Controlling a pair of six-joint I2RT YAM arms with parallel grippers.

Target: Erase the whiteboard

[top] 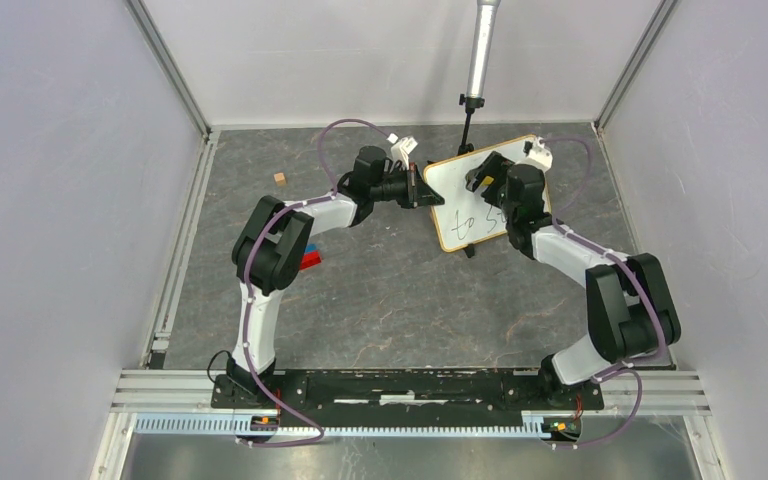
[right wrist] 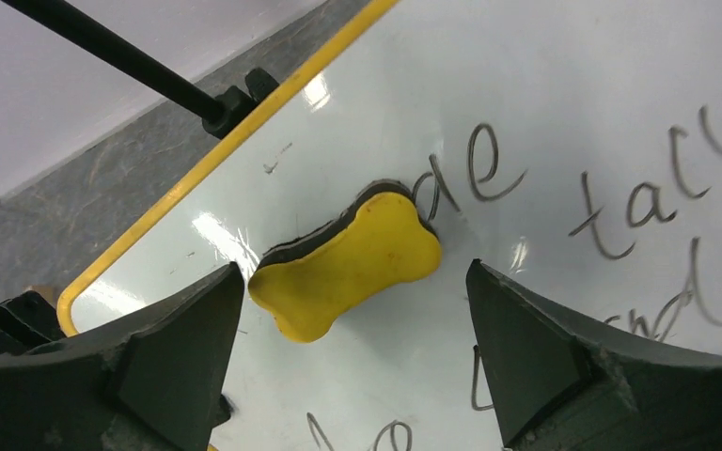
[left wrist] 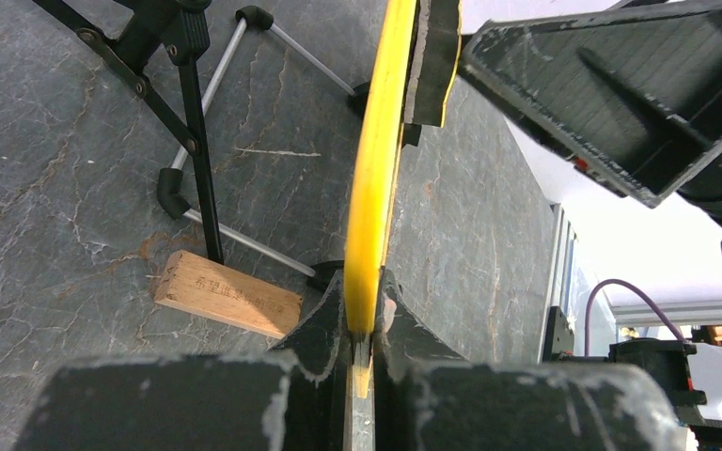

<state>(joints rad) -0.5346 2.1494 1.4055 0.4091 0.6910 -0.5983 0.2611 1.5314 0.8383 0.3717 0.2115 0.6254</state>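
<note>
The whiteboard [top: 460,215] stands tilted at the back right of the table, with a yellow frame and dark handwriting [right wrist: 620,207] on it. My left gripper [top: 422,188] is shut on the board's left edge; in the left wrist view its fingers clamp the yellow frame [left wrist: 373,169]. My right gripper [top: 485,178] is open over the board face [right wrist: 564,85]. A yellow bone-shaped eraser [right wrist: 348,263] lies flat on the board between the spread fingers, near the left finger [right wrist: 188,329], and is not gripped. The eraser's dark felt edge also shows in the left wrist view [left wrist: 432,56].
A black tripod [top: 471,105] with a grey pole stands just behind the board, its legs [left wrist: 193,103] on the table beside a wooden block [left wrist: 227,294]. A small wooden cube [top: 280,178] and red and blue blocks [top: 310,258] lie to the left. Walls enclose three sides.
</note>
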